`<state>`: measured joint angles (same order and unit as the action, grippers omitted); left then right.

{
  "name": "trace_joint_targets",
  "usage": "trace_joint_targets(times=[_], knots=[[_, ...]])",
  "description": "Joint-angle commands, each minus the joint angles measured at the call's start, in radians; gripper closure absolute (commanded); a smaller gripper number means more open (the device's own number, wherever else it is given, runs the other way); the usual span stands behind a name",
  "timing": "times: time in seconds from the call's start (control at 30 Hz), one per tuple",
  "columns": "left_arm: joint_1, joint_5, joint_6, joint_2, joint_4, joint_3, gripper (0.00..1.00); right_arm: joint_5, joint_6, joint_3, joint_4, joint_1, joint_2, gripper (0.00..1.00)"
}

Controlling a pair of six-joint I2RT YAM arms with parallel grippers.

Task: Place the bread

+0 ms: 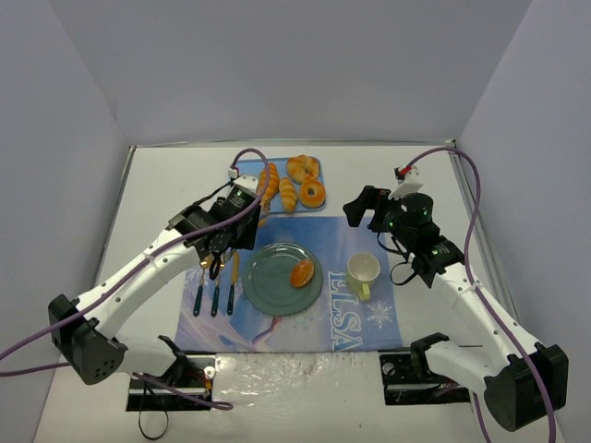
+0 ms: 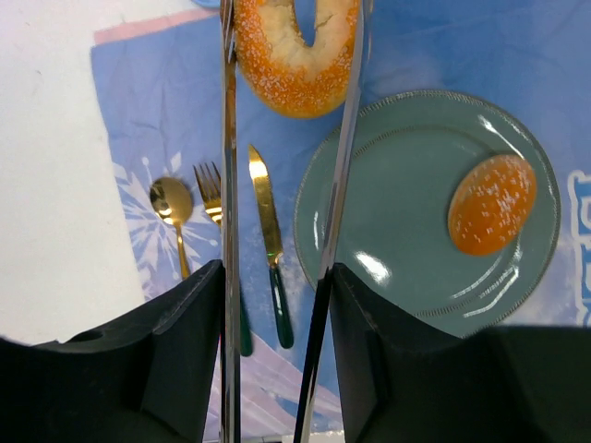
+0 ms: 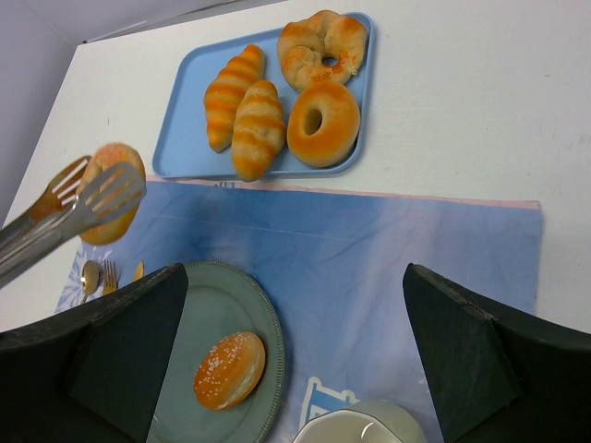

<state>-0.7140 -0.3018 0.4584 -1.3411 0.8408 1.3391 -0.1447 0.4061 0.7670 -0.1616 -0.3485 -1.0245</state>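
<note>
My left gripper (image 2: 275, 277) is shut on metal tongs (image 2: 227, 221), and the tongs clamp a sugared ring donut (image 2: 295, 55). The donut hangs above the blue placemat, just beyond the left rim of the green plate (image 2: 406, 212). In the right wrist view the held donut (image 3: 106, 194) shows left of the tray. A sugared round bun (image 2: 492, 203) lies on the plate's right side. In the top view my left gripper (image 1: 222, 242) is left of the plate (image 1: 272, 281). My right gripper (image 1: 365, 208) is open and empty, high over the mat's right part.
A blue tray (image 3: 185, 138) at the back holds two croissants (image 3: 245, 111), a twisted ring (image 3: 323, 41) and a donut (image 3: 323, 125). A spoon (image 2: 171, 208), fork (image 2: 211, 189) and knife (image 2: 268, 231) lie left of the plate. A cup (image 1: 362, 269) stands to its right.
</note>
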Motion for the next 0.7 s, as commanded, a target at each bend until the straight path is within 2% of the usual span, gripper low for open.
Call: trace_joint_targets(times=[0.0, 0.23, 0.43, 0.67], knots=[[-0.042, 0.05, 0.05, 0.131, 0.008, -0.091, 0.68, 0.012, -0.008, 0.028, -0.088, -0.008, 0.015, 0.0], [-0.09, 0.123, 0.105, 0.229, 0.024, -0.212, 0.68, 0.015, -0.004, 0.026, -0.093, -0.009, 0.009, 0.0], [-0.149, 0.17, 0.135, 0.221, -0.025, -0.27, 0.68, 0.017, -0.001, 0.023, -0.09, -0.007, 0.016, 0.0], [-0.211, 0.14, 0.168, 0.188, -0.038, -0.294, 0.68, 0.026, -0.001, 0.019, -0.082, -0.007, 0.032, 0.0]])
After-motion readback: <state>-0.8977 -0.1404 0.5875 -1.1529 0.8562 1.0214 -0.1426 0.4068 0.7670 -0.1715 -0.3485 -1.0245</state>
